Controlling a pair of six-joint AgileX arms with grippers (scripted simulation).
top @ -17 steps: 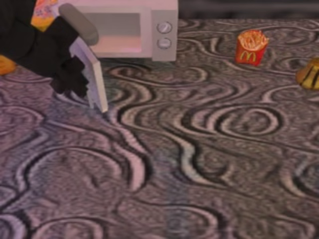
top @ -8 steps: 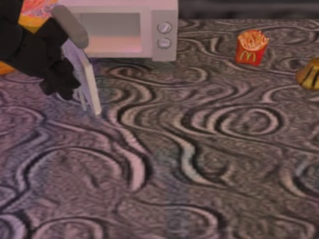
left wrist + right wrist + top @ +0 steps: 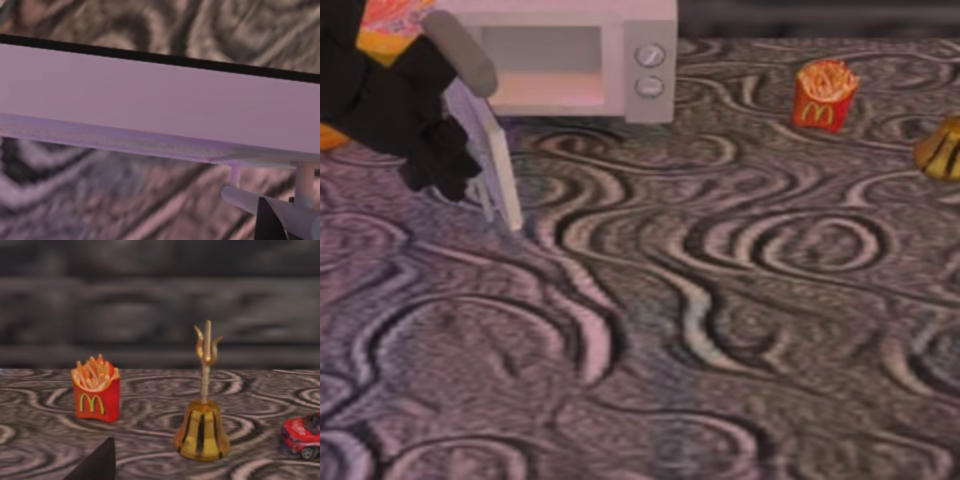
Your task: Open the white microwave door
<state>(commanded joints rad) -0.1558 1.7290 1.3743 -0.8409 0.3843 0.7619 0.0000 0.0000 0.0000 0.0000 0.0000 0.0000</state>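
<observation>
The white microwave (image 3: 620, 20) stands at the table's back left, two round knobs (image 3: 649, 70) on its panel. Its door (image 3: 501, 165) is swung out towards the front and shows edge-on, leaving the cavity open. My left gripper (image 3: 448, 168) is at the door's left side, shut on the door's handle bar (image 3: 250, 201). In the left wrist view the door (image 3: 150, 100) fills the middle, with one dark finger (image 3: 270, 222) against the handle. Of my right gripper (image 3: 142, 475) only one dark fingertip (image 3: 100, 462) shows, well off to one side; the arm is outside the top view.
A red fries carton (image 3: 825, 95) (image 3: 96, 392) stands at the back right, with a gold bell (image 3: 940, 150) (image 3: 202, 432) at the right edge. A red toy car (image 3: 302, 435) sits beside the bell. An orange packet (image 3: 390, 25) lies behind my left arm.
Over the last second my left gripper pulled the door's free edge further left, widening the opening. In the last half second almost nothing moved.
</observation>
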